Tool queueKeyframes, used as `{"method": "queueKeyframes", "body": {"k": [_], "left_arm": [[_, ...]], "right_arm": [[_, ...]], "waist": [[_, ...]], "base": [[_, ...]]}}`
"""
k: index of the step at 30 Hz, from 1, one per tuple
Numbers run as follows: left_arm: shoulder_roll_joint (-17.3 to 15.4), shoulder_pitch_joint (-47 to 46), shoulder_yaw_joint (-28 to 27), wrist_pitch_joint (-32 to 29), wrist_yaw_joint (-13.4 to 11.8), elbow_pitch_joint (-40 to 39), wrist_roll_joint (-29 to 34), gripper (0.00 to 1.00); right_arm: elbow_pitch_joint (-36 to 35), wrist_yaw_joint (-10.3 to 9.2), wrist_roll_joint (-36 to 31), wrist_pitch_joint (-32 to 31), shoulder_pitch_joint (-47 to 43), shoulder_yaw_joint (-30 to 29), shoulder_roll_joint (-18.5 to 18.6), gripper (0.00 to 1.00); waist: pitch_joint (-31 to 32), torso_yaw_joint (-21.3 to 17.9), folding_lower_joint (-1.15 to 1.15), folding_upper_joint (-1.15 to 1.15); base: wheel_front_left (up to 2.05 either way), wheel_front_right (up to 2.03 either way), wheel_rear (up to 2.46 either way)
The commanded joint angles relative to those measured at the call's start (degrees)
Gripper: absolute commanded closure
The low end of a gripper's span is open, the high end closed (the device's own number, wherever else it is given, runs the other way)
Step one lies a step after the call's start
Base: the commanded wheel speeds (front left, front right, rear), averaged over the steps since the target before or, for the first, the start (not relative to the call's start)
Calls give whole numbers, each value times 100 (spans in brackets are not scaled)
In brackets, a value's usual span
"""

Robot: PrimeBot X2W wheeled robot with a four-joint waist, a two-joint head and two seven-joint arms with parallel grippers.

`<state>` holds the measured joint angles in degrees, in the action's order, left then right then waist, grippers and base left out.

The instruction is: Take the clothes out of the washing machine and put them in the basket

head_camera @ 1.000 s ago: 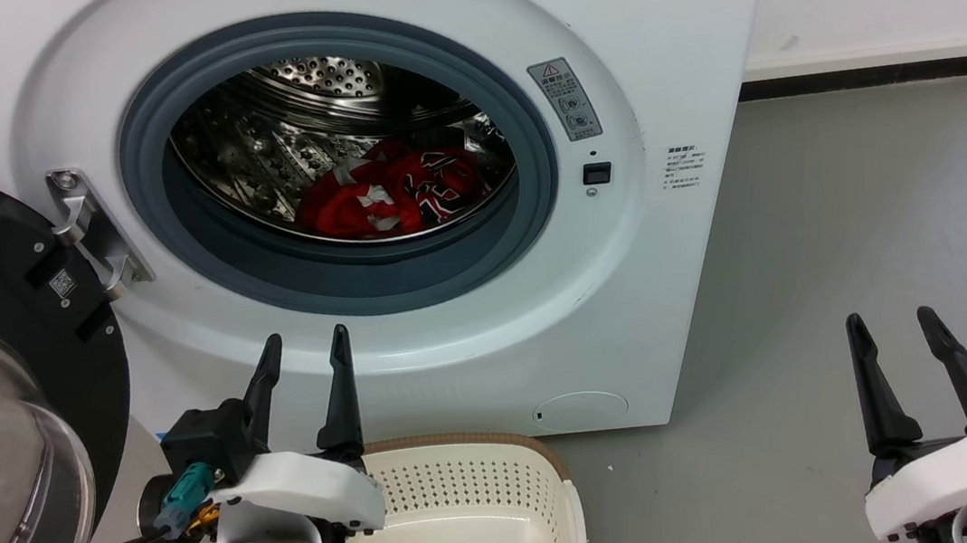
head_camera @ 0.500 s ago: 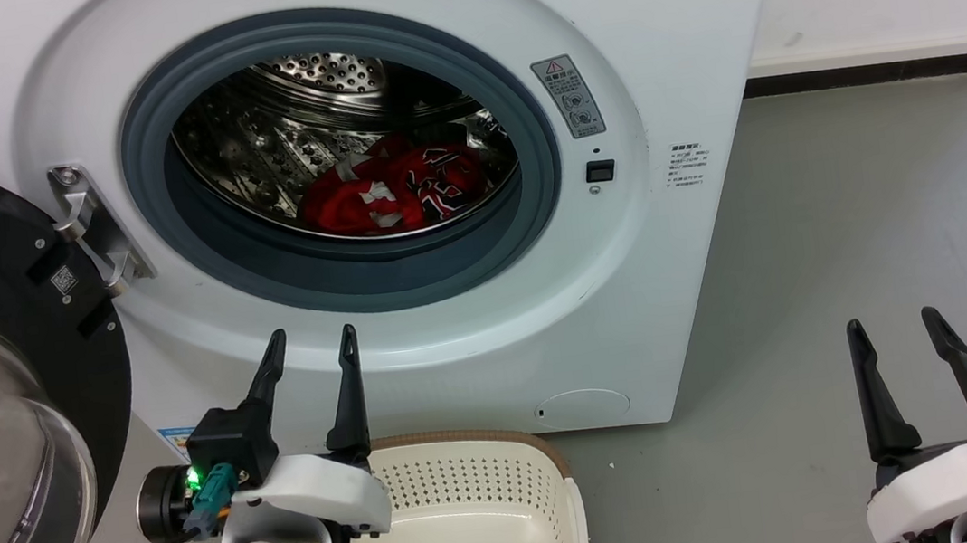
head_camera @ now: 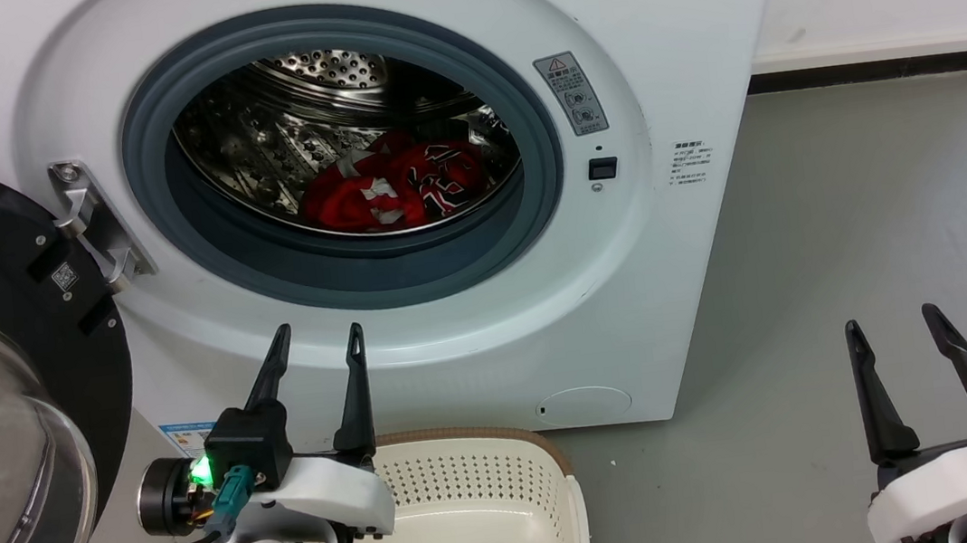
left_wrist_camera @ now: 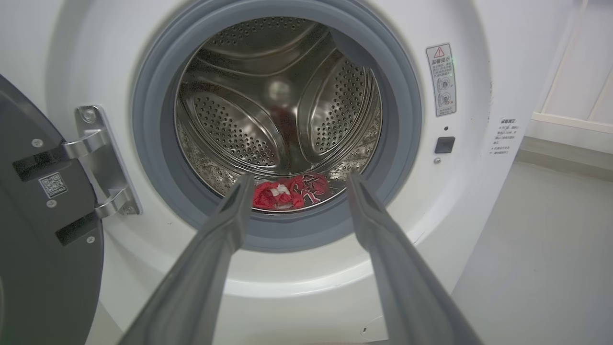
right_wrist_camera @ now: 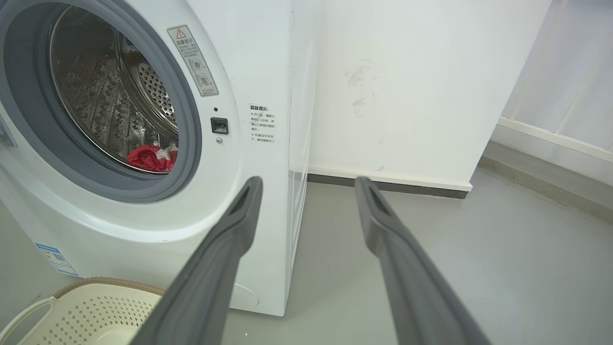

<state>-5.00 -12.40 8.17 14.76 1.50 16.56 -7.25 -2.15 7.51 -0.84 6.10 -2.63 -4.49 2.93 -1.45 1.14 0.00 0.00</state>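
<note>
Stage: pre-reach | red striped fabric clothes [head_camera: 388,193] inside white front-loading washing machine [head_camera: 651,61] | left gripper [head_camera: 318,329], right gripper [head_camera: 890,317] agape, empty, before machine | next: needs reach through porthole [head_camera: 356,272], pinch on fabric

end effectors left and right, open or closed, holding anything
Left end effector: open, holding nothing.
Right end effector: open, holding nothing.

Head camera looks down; wrist cameras sit low, facing forward — all share the washing machine [head_camera: 631,291].
</note>
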Motion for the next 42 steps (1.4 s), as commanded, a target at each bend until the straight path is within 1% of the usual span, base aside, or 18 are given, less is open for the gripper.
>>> {"method": "queueKeyframes", "body": {"k": [1, 19, 28, 31, 36, 42], "left_arm": [[-11, -112, -5, 36, -13, -3, 88, 0], [6, -64, -32, 46, -59, 52, 96, 0], [-13, -192, -60, 46, -92, 106, 89, 0], [-23, -303, -94, 46, -132, 133, 75, 0], [-81, -647, -185, 5, -129, 327, -11, 0], [-259, -1370, -345, -274, -119, 638, -128, 0]], "right_arm": [[-55, -4, -117, 48, -55, 2, -8, 0], [36, -4, -40, 45, -3, -22, -8, 0], [11, -4, -22, 45, 59, 18, -8, 0], [-21, -4, -7, 45, 137, 81, -8, 0], [-69, -4, 40, 76, 262, 166, -8, 0], [-148, -4, -7, 108, 505, 253, -8, 0]], "waist": [[1, 0, 0, 0], [-32, -13, 0, 0], [-108, -40, 0, 0], [-218, -111, 0, 0], [-476, -261, 0, 0], [-1059, -519, 0, 0]], "base": [[0, 0, 0], [0, 0, 0], [0, 0, 0], [0, 0, 0], [0, 0, 0], [0, 0, 0]]}}
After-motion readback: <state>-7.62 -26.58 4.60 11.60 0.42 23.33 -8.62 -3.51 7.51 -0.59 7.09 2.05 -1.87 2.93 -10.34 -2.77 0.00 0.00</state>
